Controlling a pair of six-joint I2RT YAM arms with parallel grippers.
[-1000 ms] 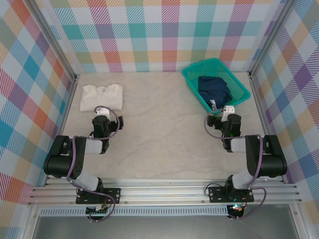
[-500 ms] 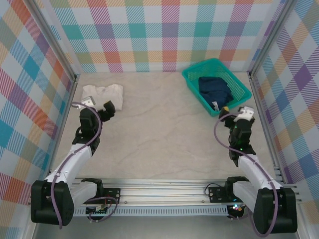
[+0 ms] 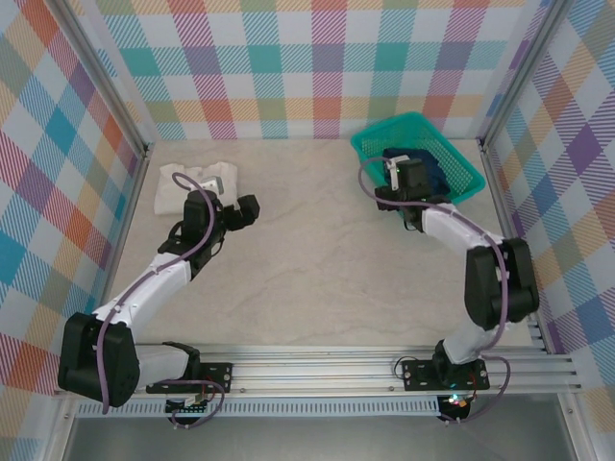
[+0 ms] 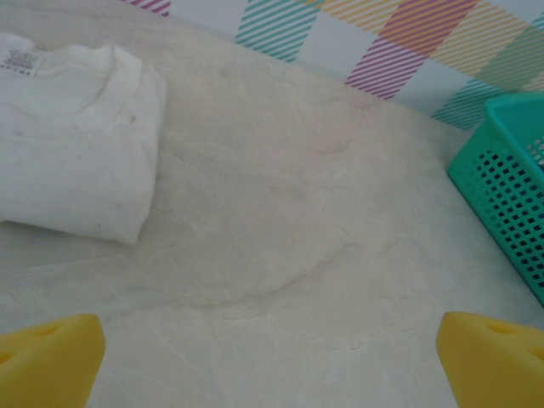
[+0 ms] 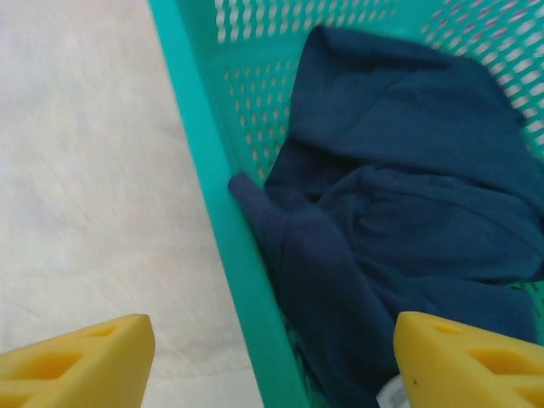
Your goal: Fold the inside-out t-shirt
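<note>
Aluminium rails (image 3: pixel 317 370) run along the near edge and carry both arm bases. Past them, the pale marble-patterned tabletop (image 3: pixel 317 279) spreads open across its near and middle stretch. This is the widest room for moving, and it lies between the two reaching arms.

Further in on the left, the left gripper (image 3: pixel 245 209) hangs over the table with its yellow fingertips wide apart and only tabletop between them. It is just right of the white folded cotton shirt (image 3: pixel 197 187). In the left wrist view the shirt's folded right edge lies ahead and to the left, apart from the fingertips.

On the far right, the right gripper (image 5: pixel 272 361) sits at the near-left rim of the teal perforated plastic basket (image 3: pixel 461 158). Its jaws are apart and clamp nothing. They straddle the rim, one fingertip over the tabletop outside and the other over the cloth inside. Whether either touches anything cannot be told.

The dark navy inside-out t-shirt (image 5: pixel 408 195) lies crumpled inside the basket. It is pressed against that near-left wall, with one fold poking up beside the rim.

The basket's far corner comes close to the back wall, and its right side is near the right frame post. Pastel checked wall panels (image 3: pixel 307 67) close the scene on the left, far and right.
</note>
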